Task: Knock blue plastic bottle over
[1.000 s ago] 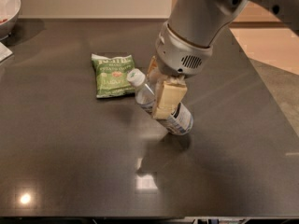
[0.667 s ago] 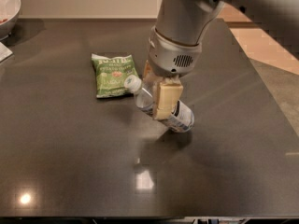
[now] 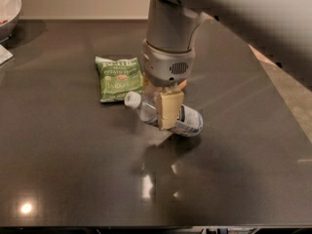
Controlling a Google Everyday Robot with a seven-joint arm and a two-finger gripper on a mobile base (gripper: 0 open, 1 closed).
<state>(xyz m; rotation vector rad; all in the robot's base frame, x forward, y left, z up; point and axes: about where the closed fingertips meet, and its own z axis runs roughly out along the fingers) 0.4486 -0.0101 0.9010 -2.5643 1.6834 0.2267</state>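
Note:
The blue plastic bottle [image 3: 190, 121] lies tilted on the dark table [image 3: 68, 155]. Its white cap [image 3: 131, 99] points left and its labelled base points right. My gripper [image 3: 164, 113] comes down from above onto the bottle's middle and is opening around it. One beige finger [image 3: 169, 109] crosses the front of the bottle; the other is hidden behind it. The grey wrist [image 3: 168, 65] stands straight above.
A green chip bag [image 3: 118, 78] lies flat just left of the bottle's cap. A white bowl [image 3: 7, 6] sits at the far left corner, with a white item [image 3: 4, 55] at the left edge below it. The table's right edge [image 3: 287, 101] runs diagonally, with floor beyond.
The gripper and wrist have shifted left. The bottle's cap end has swung down and left, so the bottle lies flatter, closer to the chip bag.

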